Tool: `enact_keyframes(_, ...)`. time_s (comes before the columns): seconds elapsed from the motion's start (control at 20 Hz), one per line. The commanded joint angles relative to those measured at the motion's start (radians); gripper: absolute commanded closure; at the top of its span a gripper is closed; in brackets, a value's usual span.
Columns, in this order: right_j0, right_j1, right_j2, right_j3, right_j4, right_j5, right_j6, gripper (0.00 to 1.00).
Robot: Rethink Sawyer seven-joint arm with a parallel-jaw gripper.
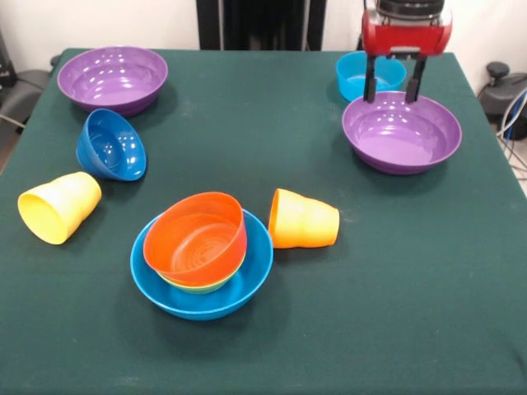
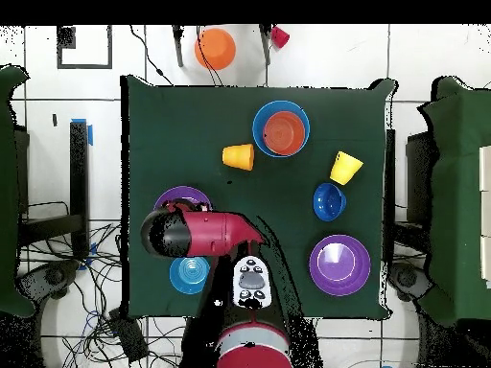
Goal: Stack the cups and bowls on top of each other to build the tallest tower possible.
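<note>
**Bowls nested, nothing stacked tall**

The gripper (image 1: 395,89) hangs open and empty over the far rim of a purple bowl (image 1: 402,136), itself empty. The large blue bowl (image 1: 202,271) holds a green bowl (image 1: 198,286) with an orange bowl (image 1: 198,239) tilted inside. The orange cup (image 1: 303,220) and the yellow cup (image 1: 59,206) lie on their sides.

floor: white tiles (image 2: 422,57) (cables strewn) | table: dark green cloth (image 1: 395,271) | wall: pale (image 1: 99,20)
</note>
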Motion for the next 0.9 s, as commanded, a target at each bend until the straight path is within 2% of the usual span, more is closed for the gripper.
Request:
enact_keyframes(0.05, -0.009, 0.151, 0.09, 0.025, 0.0, -0.123, 0.17, 0.0)
enact_keyframes(0.3, -0.024, 0.153, 0.078, 0.003, -0.003, -0.099, 0.137, 0.0)
enact_keyframes(0.9, -0.152, 0.177, 0.122, 0.004, -0.066, -0.107, 0.059, 0.0)
